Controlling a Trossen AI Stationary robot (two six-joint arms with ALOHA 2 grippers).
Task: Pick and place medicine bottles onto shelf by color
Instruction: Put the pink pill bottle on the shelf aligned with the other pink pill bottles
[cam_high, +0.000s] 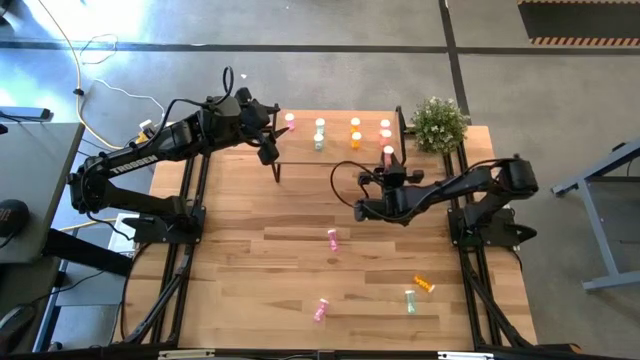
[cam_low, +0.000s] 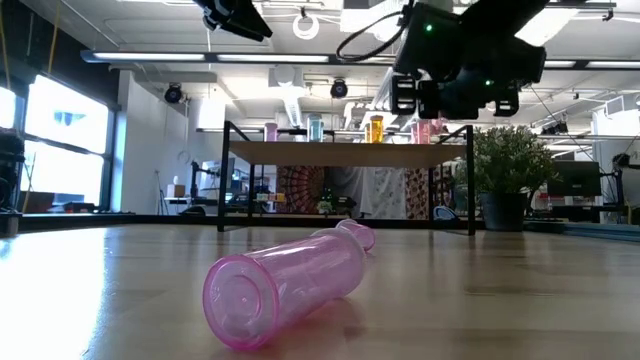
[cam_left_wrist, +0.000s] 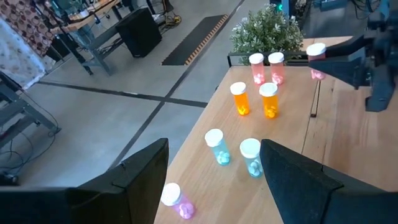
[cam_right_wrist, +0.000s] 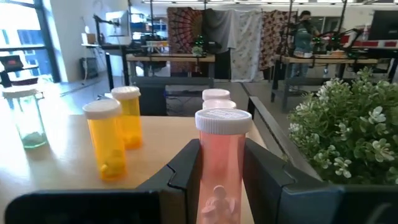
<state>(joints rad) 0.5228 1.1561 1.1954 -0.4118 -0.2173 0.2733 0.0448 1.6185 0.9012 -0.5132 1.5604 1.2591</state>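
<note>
From above, the right gripper (cam_high: 388, 163) hovers at the shelf (cam_high: 340, 150) edge beside the potted plant (cam_high: 438, 122), a salmon-red bottle (cam_high: 388, 154) upright between its fingers. The left gripper (cam_high: 268, 128) hangs wide apart, empty, over the shelf's far end. In the right wrist view, the fingers (cam_right_wrist: 268, 177) clamp the bottle's sides.

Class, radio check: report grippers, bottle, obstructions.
Right gripper shut on pink bottle, at shelf near plant. Left gripper open over shelf. Four bottles loose on table.
</note>
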